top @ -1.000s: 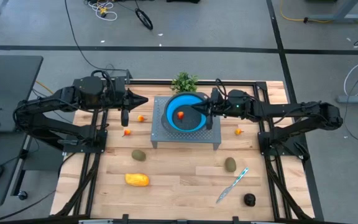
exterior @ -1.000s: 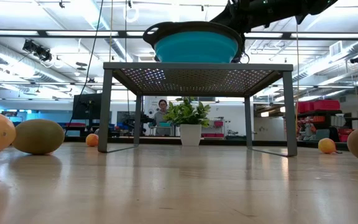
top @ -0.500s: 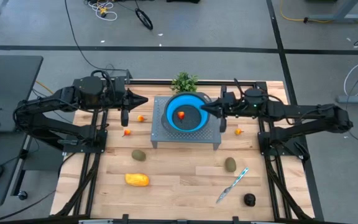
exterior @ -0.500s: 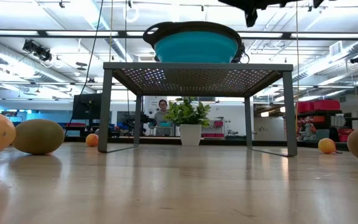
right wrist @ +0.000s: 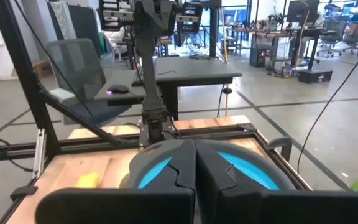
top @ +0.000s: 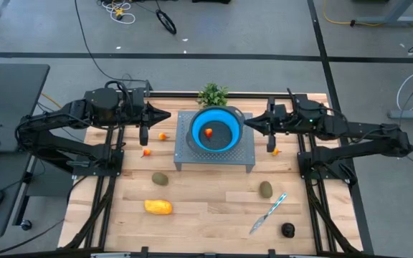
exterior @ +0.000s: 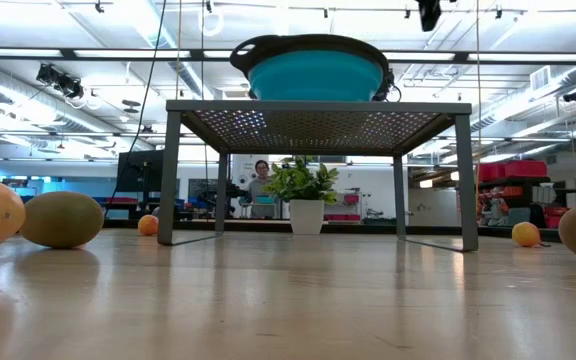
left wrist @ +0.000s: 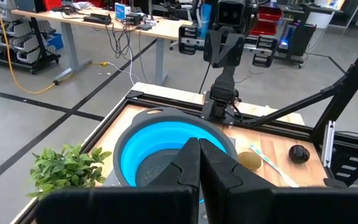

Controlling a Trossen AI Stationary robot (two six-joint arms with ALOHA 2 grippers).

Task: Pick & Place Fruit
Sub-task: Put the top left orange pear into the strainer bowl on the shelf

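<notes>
Landmark: the round blue collapsible bowl with a dark rim [top: 215, 130], standing on a grey perforated metal stand [top: 185, 154] at the far middle of the wooden worktop [top: 206, 208].

One tiny round orange fruit [top: 209, 132] lies inside the bowl. The remaining fruit lies on the worktop:
- two tiny orange pieces [top: 163, 136] [top: 146, 151] to the bowl's left;
- one tiny orange piece [top: 275, 151] to its right;
- an olive-brown oval [top: 160, 178] nearer than the bowl and to its left;
- a second olive-brown oval [top: 265, 189] nearer and to its right;
- a larger yellow-orange oblong [top: 158, 207], long axis running left-right, nearer still on the left;
- a near-black round piece [top: 287, 230] at the near right corner.

The right hand [top: 247, 125] is at the bowl's right rim, fingers together and empty. The left hand [top: 165, 115] waits left of the bowl, fingers likewise together and empty.

Judgement: the orange piece right of the bowl is the closest candidate for the right hand, lying just right of and slightly nearer than that hand; the two left pieces fall to the left arm.

Limits: in the low view both hands are largely cut off above the frame, and the bowl's contents are hidden by its wall.
</notes>
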